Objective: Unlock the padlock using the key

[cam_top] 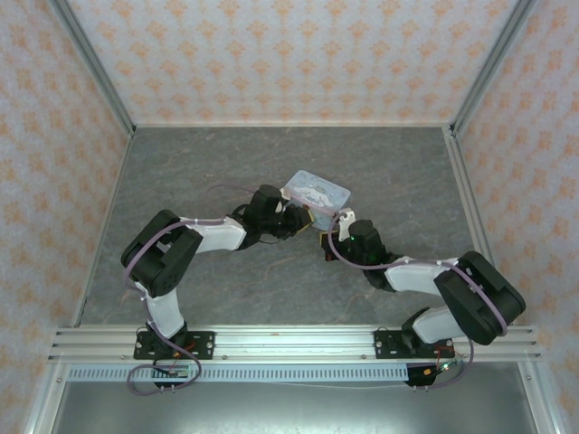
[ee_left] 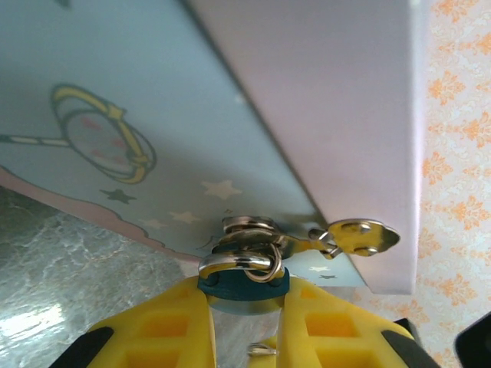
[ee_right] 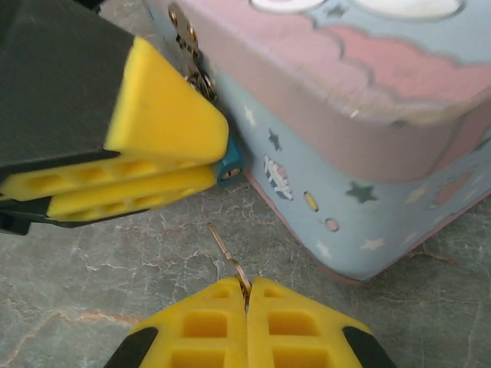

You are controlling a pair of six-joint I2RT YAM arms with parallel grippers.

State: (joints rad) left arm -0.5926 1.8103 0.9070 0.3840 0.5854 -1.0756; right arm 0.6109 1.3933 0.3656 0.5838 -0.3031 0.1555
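Observation:
The small teal padlock (ee_left: 244, 285) hangs by its silver shackle from the hasp (ee_left: 354, 236) of the pale blue tin (ee_left: 138, 115). My left gripper (ee_left: 244, 297) is shut on the padlock's body. In the right wrist view the padlock (ee_right: 231, 164) pokes out past the left gripper's yellow fingers (ee_right: 161, 146), its keyhole end facing my right gripper. My right gripper (ee_right: 247, 290) is shut on the thin key (ee_right: 226, 257). The key's tip points up-left toward the padlock and stops a short way below it. From above, both grippers meet at the tin's (cam_top: 317, 192) near side.
The tin rests tilted on the grey marbled table (cam_top: 226, 172). Patterned walls and metal frame posts (cam_top: 466, 181) close in the table on three sides. Open floor lies left and right of the arms.

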